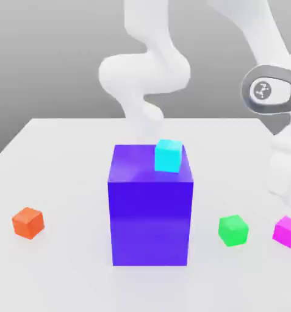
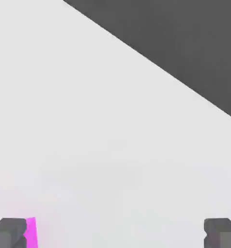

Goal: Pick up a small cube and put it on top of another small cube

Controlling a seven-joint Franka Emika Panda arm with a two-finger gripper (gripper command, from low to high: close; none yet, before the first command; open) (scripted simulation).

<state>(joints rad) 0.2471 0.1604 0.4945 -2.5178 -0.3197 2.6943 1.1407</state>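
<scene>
- Here, a white tabletop (image 1: 62,158) carries five blocks under a plain grey backdrop
- The big purple-blue block (image 1: 150,213) stands near the middle of the tabletop, far larger than anything else on it
- A cyan cube (image 1: 168,155) sits on top of that block, toward the exterior view's right, turned a little against the block's edges
- An orange cube (image 1: 28,222) rests on the tabletop well apart from the big block, toward the exterior view's left
- A green cube (image 1: 233,230) rests on the tabletop near the big block, toward the exterior view's right
- The small cube (image 1: 287,231), bright magenta-pink and glossy, lies on the tabletop just beside the green one and further toward the exterior view's right, close to the picture's edge; the two are apart, not touching
- The white arm (image 1: 144,73) rises behind the big block, loops over and comes down at the exterior view's right, its lower end hanging just above the small cube
- In the hand view the gripper (image 2: 119,233) has its jaws spread wide: two dark grey fingertips (image 2: 9,232) stand far apart with bare tabletop between them
- A sliver of the small cube shows right against the inner side of one fingertip; whether they touch I cannot tell
- Nothing is clamped between the jaws, and the small cube rests on the tabletop
</scene>
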